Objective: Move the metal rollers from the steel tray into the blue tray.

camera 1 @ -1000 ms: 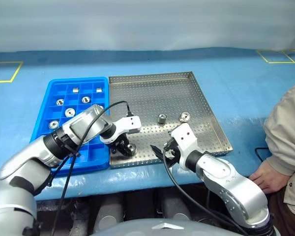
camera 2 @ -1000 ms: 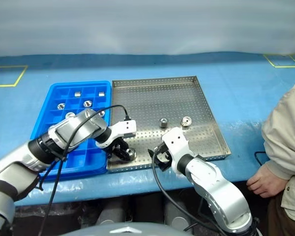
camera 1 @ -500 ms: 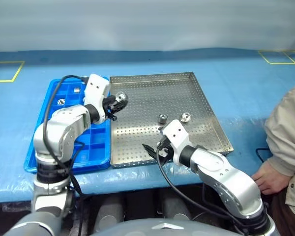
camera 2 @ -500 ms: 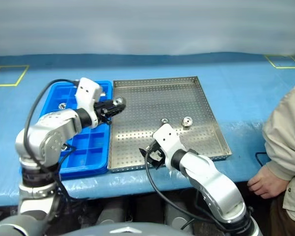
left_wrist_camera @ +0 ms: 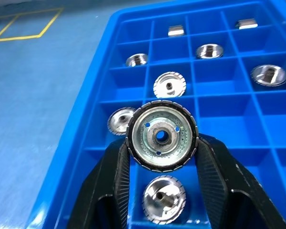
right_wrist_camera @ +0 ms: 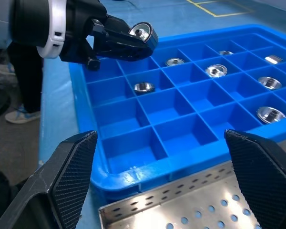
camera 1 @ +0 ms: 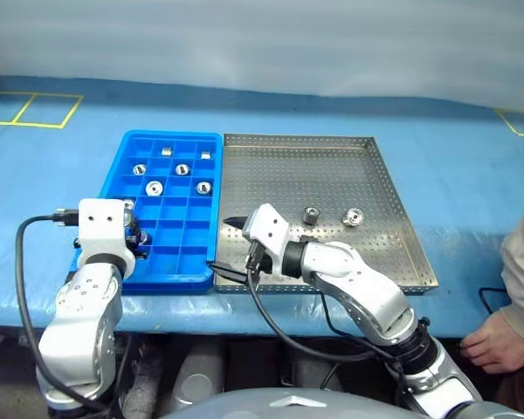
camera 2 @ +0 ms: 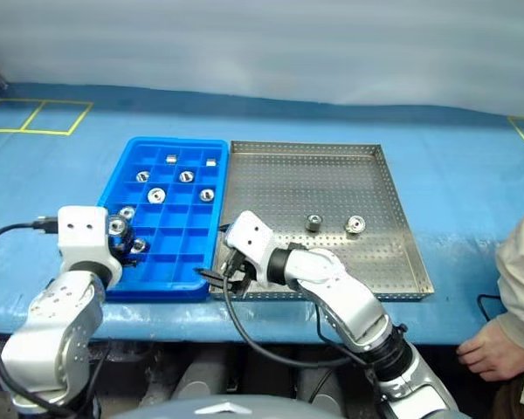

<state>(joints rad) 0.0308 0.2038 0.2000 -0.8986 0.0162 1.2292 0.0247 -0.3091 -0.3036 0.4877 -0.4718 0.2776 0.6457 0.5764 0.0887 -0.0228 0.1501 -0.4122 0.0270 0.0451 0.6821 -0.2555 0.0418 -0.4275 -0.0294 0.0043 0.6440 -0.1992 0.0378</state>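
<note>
The left pincer [left_wrist_camera: 161, 157] is clamped on one of the metal rollers [left_wrist_camera: 161, 135], a round ribbed disc with a hollow centre pinched edge to edge between the two black fingers [left_wrist_camera: 115, 183], its flat face turned toward the wrist camera. It hangs above the blue tray [camera 1: 189, 216], over the near compartments by the tray's outer edge, and another roller [left_wrist_camera: 163, 199] lies in the cell directly under it. Further rollers sit one to a compartment: one [left_wrist_camera: 121, 119] just beyond the held roller, one [left_wrist_camera: 169, 86] past that, and several more toward the blue tray's far rows, among them two small ones lying on their sides [left_wrist_camera: 176, 30]. The right pincer [camera 1: 230, 247] stands with its jaws spread wide and holds nothing; it hovers at the seam where the blue tray meets the steel tray [camera 1: 393, 209], at their near corners, pointing across toward the blue tray. The steel tray lies touching the blue tray's inner long side, and two rollers [camera 1: 312, 215] and [camera 1: 353, 216] rest on its perforated floor, well away from the blue tray. Both trays sit on the blue surface [camera 1: 472, 183]. A person's hand [camera 1: 493, 342] rests beyond the surface's near edge, on the steel tray's side, far from the blue tray.
</note>
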